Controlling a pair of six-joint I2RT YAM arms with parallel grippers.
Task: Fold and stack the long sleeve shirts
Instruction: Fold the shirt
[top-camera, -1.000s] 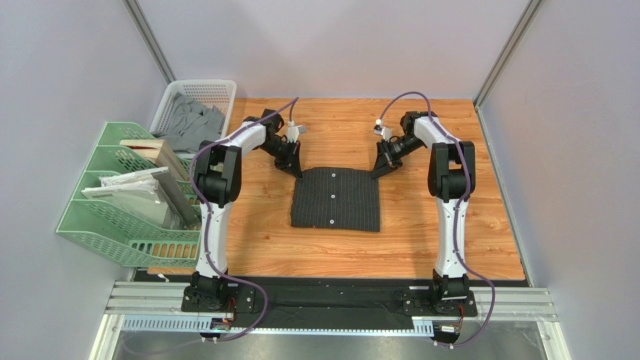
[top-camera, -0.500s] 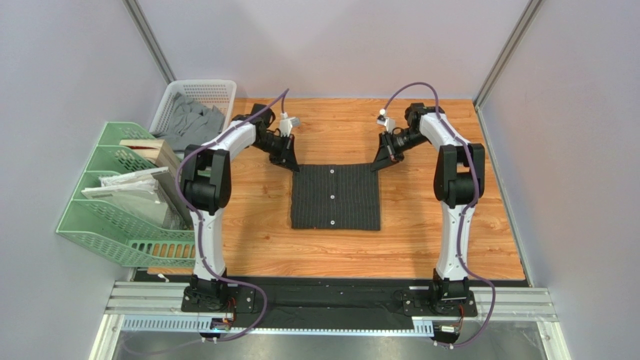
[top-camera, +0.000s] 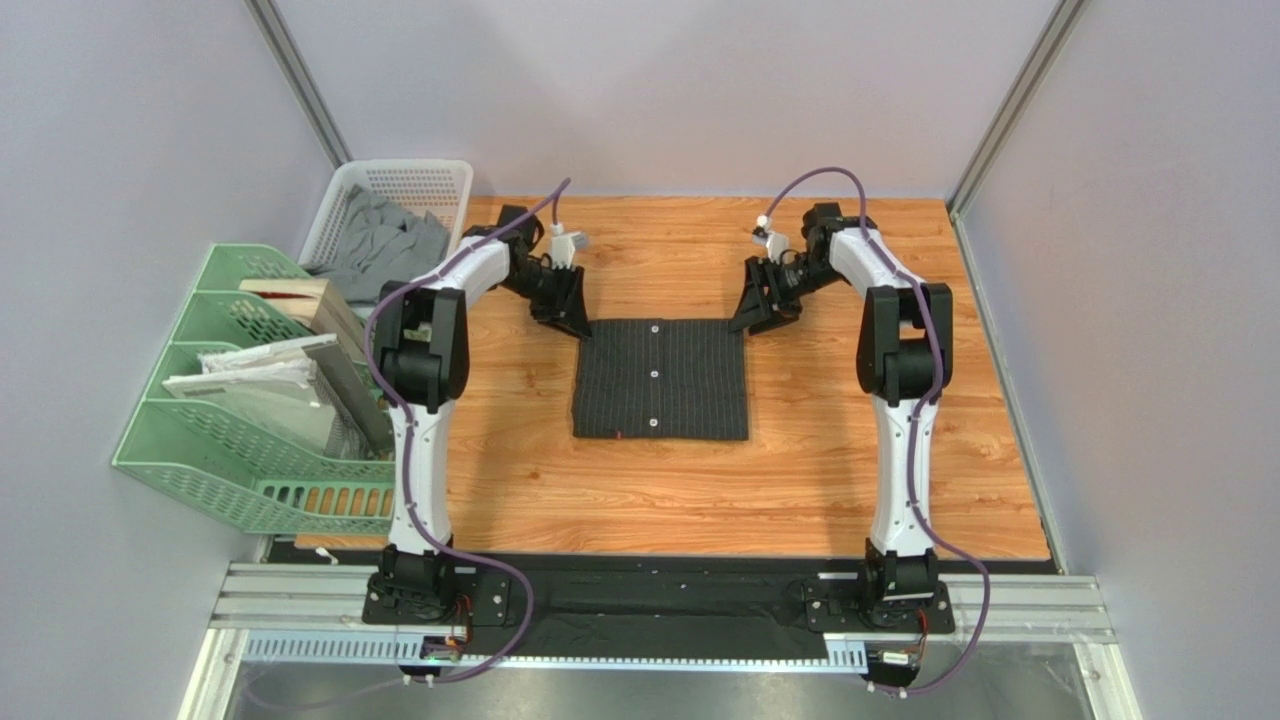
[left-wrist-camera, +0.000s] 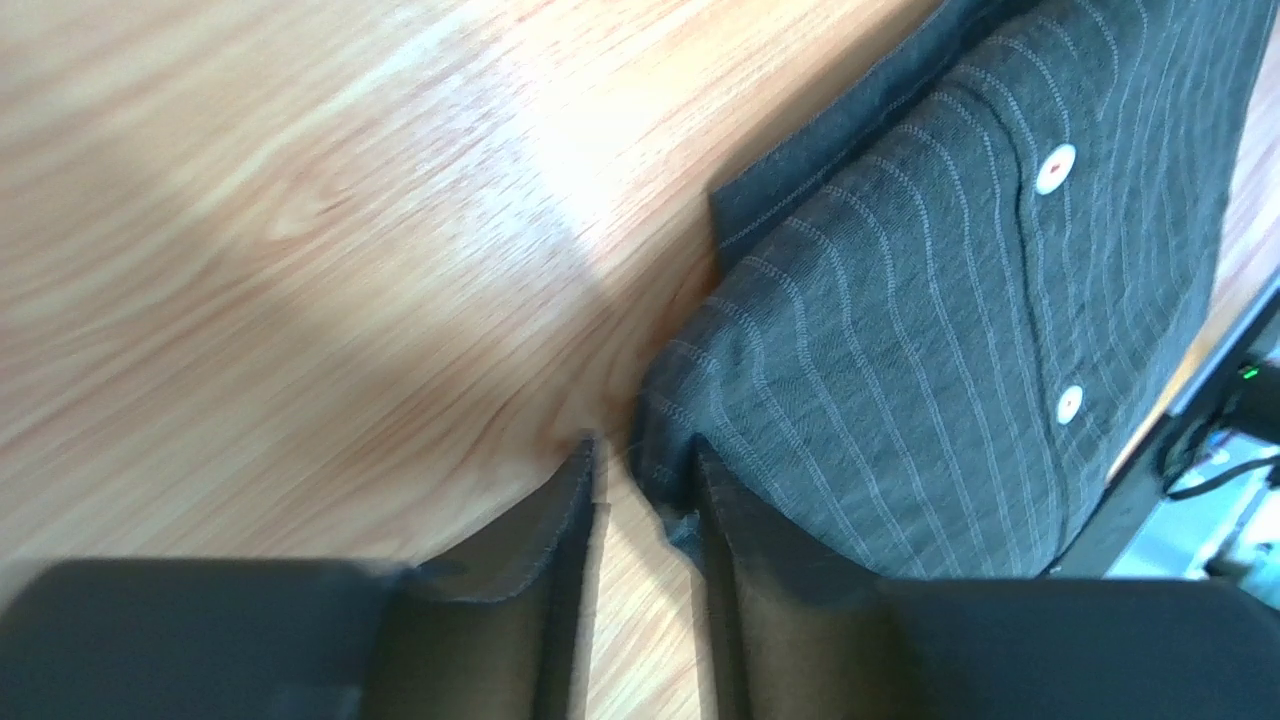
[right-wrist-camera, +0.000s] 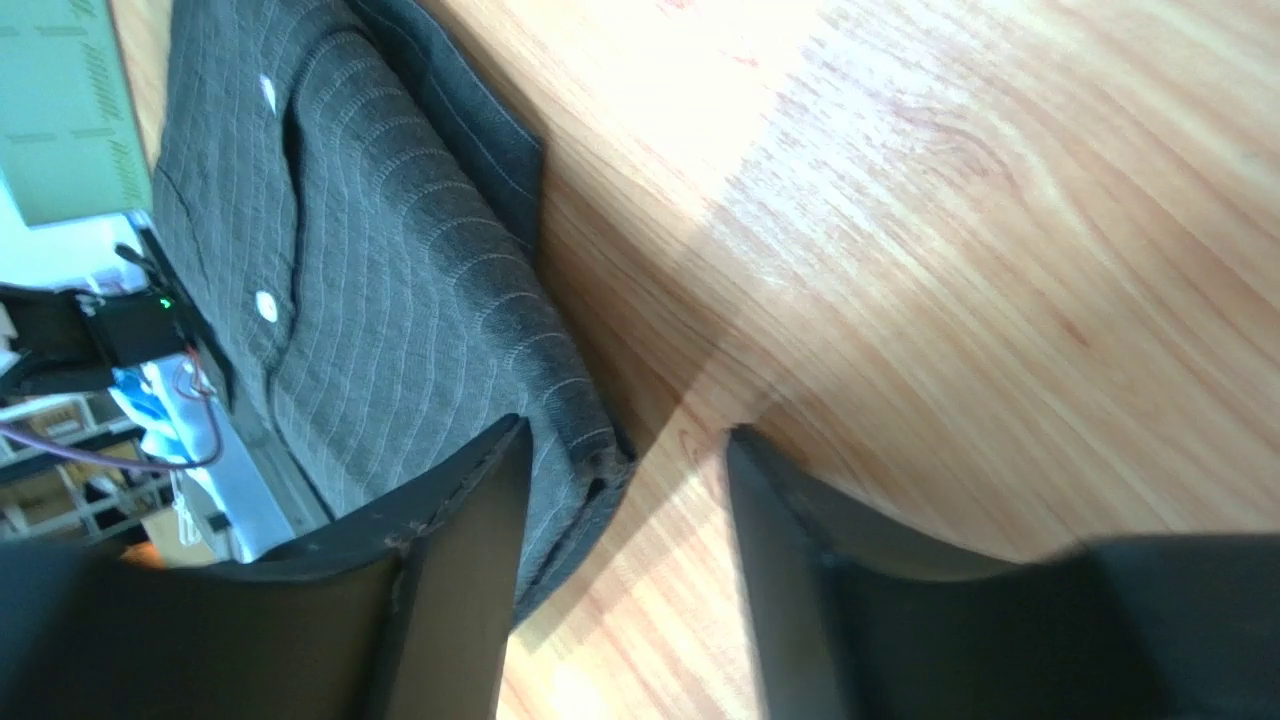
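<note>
Two grippers flank the folded pinstriped shirt (top-camera: 661, 378): left gripper (left-wrist-camera: 643, 483) opening at its corner, right gripper (right-wrist-camera: 624, 465) parted.

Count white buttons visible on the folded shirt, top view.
3, in a line down the middle of the pinstriped shirt: far button, middle button, near button. The folds may hide others.
</note>
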